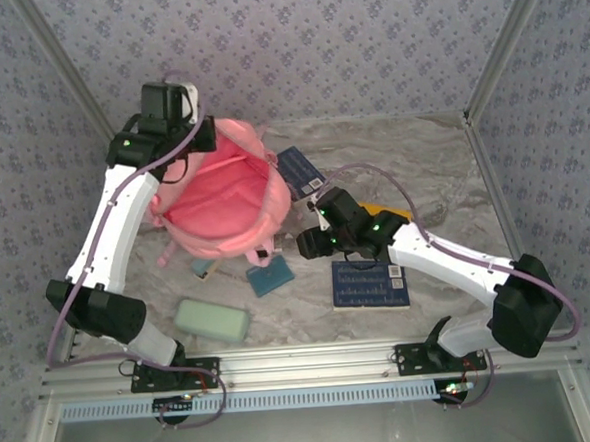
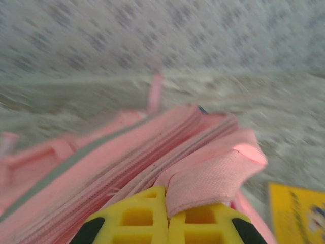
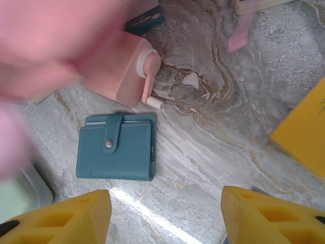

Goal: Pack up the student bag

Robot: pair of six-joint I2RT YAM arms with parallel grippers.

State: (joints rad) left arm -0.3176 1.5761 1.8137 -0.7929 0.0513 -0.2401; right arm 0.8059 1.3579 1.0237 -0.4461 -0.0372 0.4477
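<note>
Our left gripper pinches the student bag open. Next, our spread right gripper should grab the blue wallet at middle left.

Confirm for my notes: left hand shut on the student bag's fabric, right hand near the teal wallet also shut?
No: the right hand near the teal wallet is open, jaws wide apart, as the right wrist view shows. The left hand is shut on the student bag.

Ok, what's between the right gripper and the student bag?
In the right wrist view, a teal wallet and a small pink box lie between the open right gripper and the student bag.
</note>
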